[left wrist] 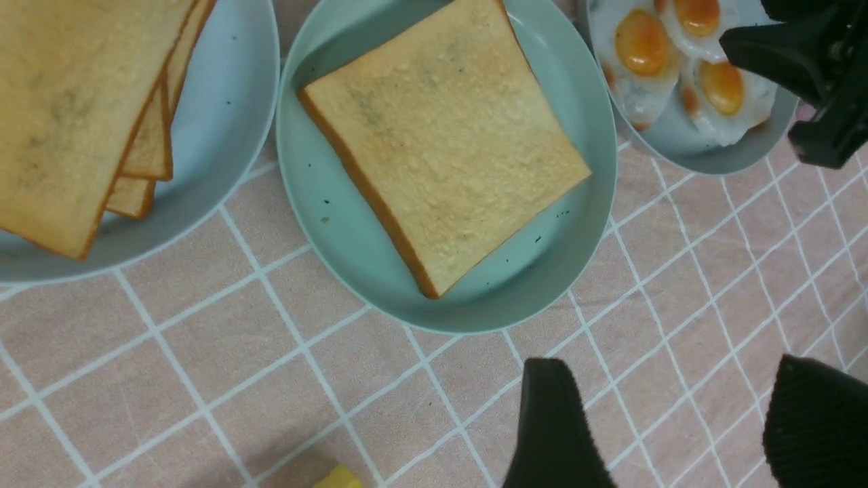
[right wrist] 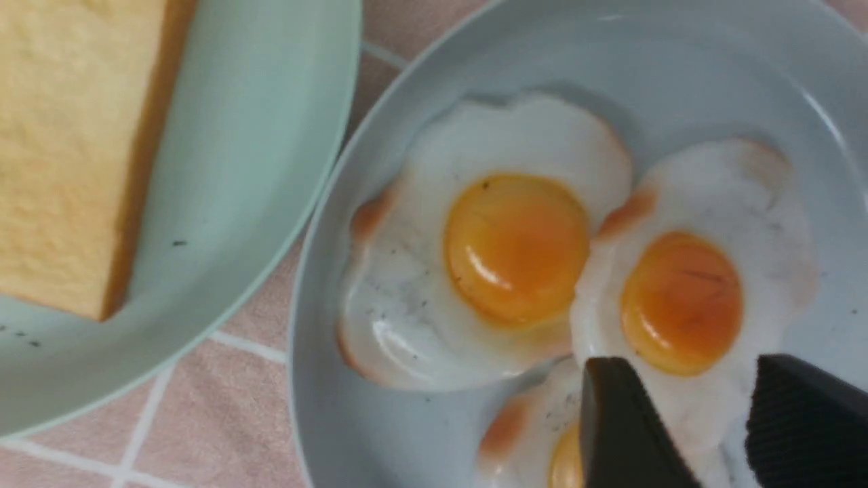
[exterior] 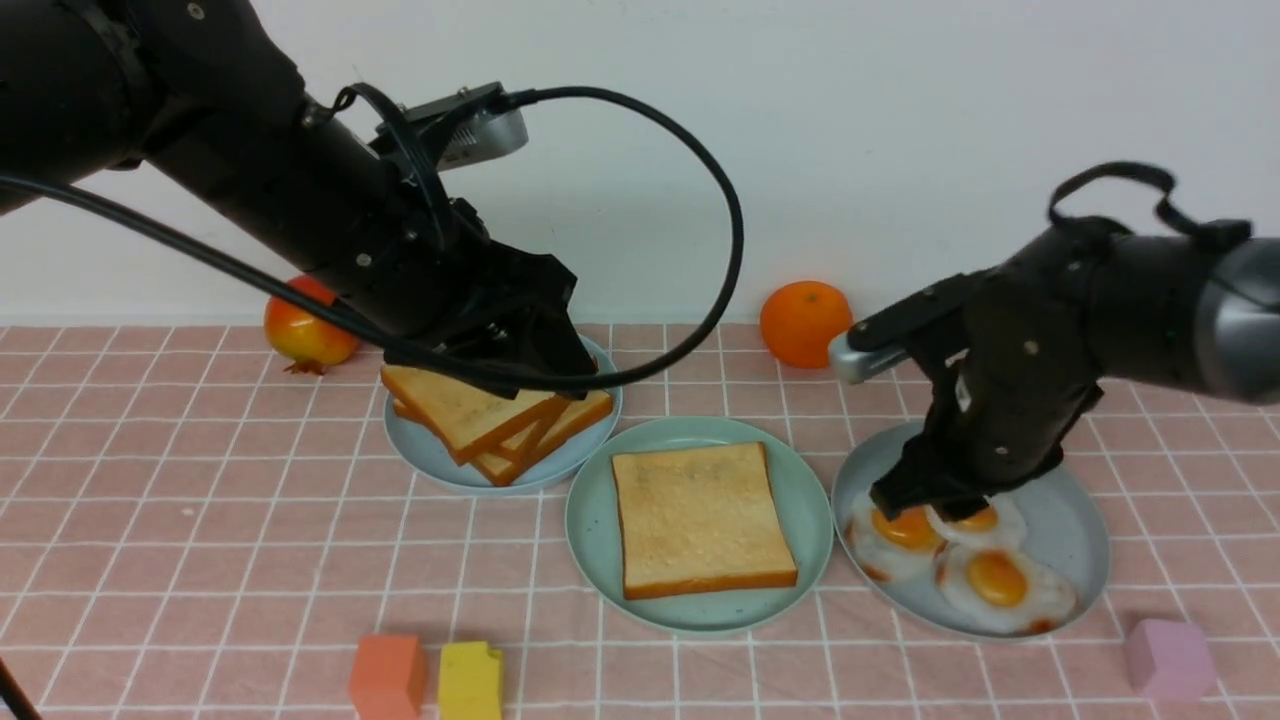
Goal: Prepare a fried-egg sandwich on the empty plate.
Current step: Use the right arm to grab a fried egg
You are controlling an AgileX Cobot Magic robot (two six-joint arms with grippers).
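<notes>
One golden toast slice (exterior: 700, 520) (left wrist: 441, 135) lies flat on the mint-green plate (exterior: 812, 520) (left wrist: 352, 251) at centre. Three fried eggs (exterior: 998, 578) (right wrist: 515, 251) overlap on the blue-grey plate (exterior: 1075, 520) (right wrist: 678, 81) to its right. My right gripper (exterior: 930, 500) (right wrist: 692, 366) is low over those eggs, open, with the white rim of one egg (right wrist: 681, 301) between its jaws. My left gripper (exterior: 555, 365) (left wrist: 671, 366) hovers open and empty well above the cloth in front of the plates.
A red-yellow fruit (exterior: 305, 325) and an orange (exterior: 805, 322) sit near the back wall. Orange (exterior: 388, 675), yellow (exterior: 470, 680) and pink (exterior: 1170, 658) blocks stand along the front of the pink checked cloth. The three plates sit close together.
</notes>
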